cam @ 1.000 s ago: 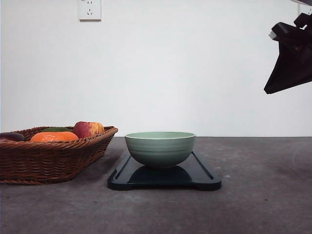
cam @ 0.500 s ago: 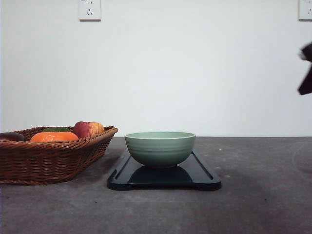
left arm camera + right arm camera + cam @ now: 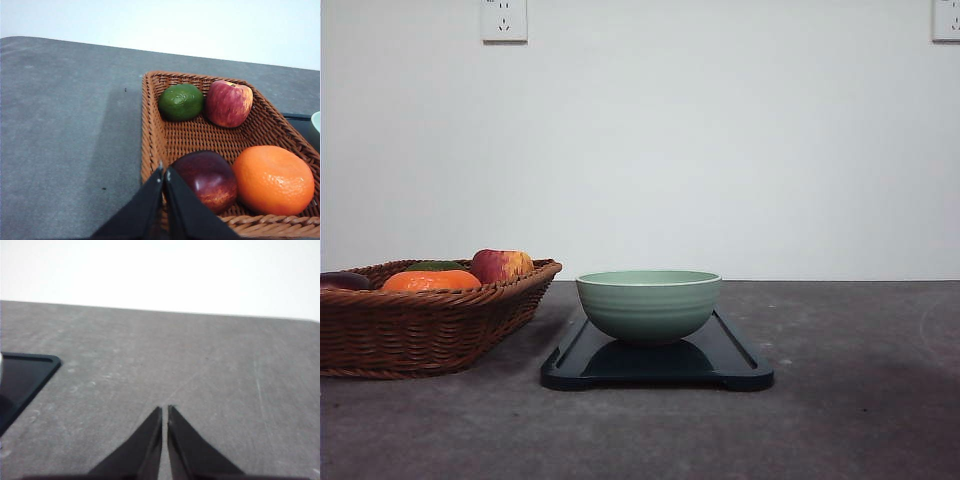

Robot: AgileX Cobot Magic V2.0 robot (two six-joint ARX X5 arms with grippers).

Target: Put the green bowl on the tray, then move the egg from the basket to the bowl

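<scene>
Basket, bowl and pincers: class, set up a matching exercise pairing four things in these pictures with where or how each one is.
Things:
1. bowl
2. apple
3. tray
4. left pincer

Places or states:
A. shut, above the basket rim
B. lying flat on the table
C. in the basket beside a green fruit
D. standing on the tray

Pairs: 1-D, 2-C, 3-B, 4-A

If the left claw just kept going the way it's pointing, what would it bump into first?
Probably the dark red fruit in the basket. The left gripper is shut, its tips over the basket's near rim, so it might graze that first; depth is unclear.
</scene>
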